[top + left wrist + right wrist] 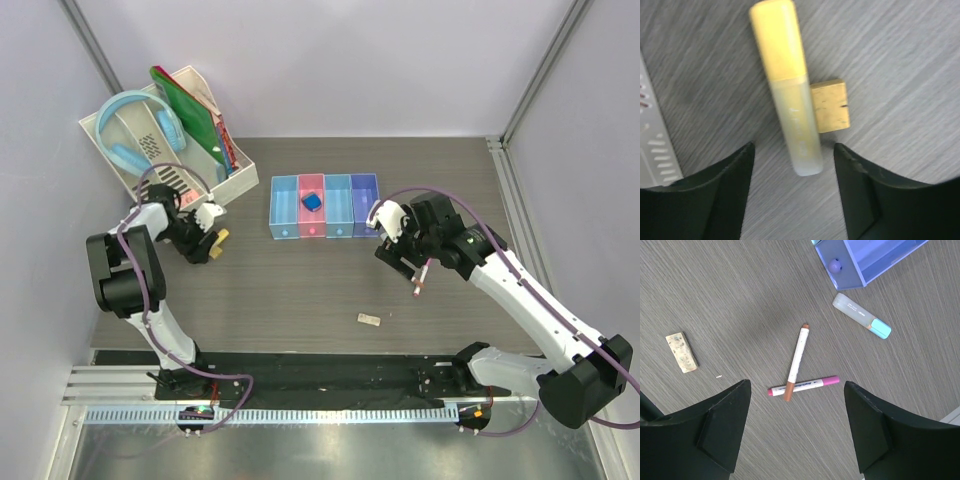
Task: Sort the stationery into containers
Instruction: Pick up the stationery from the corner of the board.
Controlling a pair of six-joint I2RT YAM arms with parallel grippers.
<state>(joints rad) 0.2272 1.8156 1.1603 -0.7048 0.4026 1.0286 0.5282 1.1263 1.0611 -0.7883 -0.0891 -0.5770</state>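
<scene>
The four joined bins stand at mid-table, with a blue square eraser in the pink one. My left gripper is open and empty over a yellow-capped tube and a small yellow block. The tube's end lies between the fingers. My right gripper is open and empty above two crossed white pens, one magenta-capped and one brown-tipped. A light-blue-and-white tube lies by the purple bin. A tan flat piece lies near the front, just right of the middle, and also shows in the top view.
A large white slotted rack at the back left holds blue headphones and green and red folders. Its edge is close to my left gripper. A black strip runs along the near edge.
</scene>
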